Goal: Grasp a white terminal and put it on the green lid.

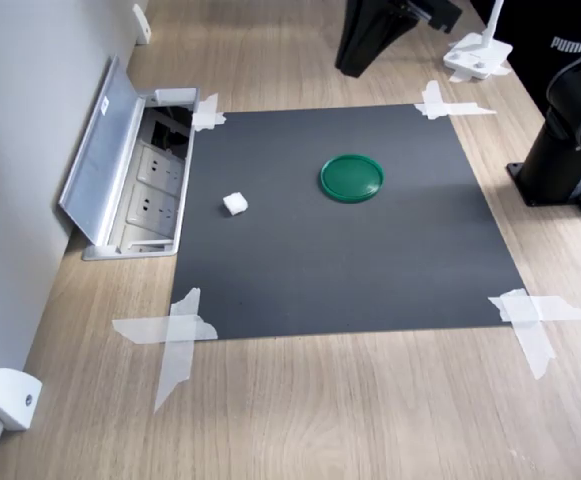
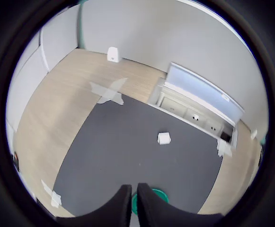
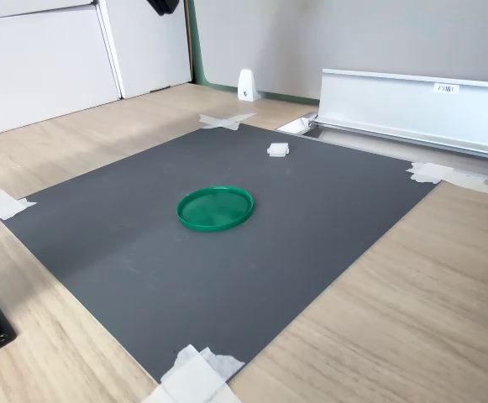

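Open dark mat [image 1: 350, 270] lies all round the white terminal [image 1: 234, 204], so I can reach it from any side. In the first exterior view, the green lid [image 1: 351, 178] sits well apart to its right, nothing between them. The open socket box [image 1: 150, 185] with its raised metal flap [image 1: 95, 150] stands near the terminal at the mat's left edge.

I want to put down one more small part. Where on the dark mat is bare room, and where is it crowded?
Most of the dark mat is bare. The widest free patch lies between the green lid and the mat's near edge in the first exterior view. The strip between the lid and the white terminal is also clear. Crowded: the taped corners and the edge by the open socket box.
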You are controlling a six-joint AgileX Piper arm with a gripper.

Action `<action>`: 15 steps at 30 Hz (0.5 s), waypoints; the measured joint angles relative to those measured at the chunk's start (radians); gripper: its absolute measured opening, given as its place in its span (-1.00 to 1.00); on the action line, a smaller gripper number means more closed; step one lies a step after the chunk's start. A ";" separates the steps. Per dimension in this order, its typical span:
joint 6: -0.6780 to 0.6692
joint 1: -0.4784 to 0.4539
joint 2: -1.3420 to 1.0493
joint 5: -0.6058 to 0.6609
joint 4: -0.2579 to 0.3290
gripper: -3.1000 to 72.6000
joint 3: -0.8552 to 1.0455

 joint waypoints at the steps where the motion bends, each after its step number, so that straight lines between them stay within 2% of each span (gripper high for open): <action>1: -0.014 0.000 0.015 0.012 0.002 -0.63 -0.017; 4: -0.038 0.000 0.077 0.053 0.003 -0.28 -0.077; 10: -0.046 0.000 0.193 0.131 0.018 0.56 -0.200; 12: -0.044 0.000 0.239 0.189 0.031 0.76 -0.265; 15: -0.025 0.000 0.301 0.208 0.044 0.90 -0.363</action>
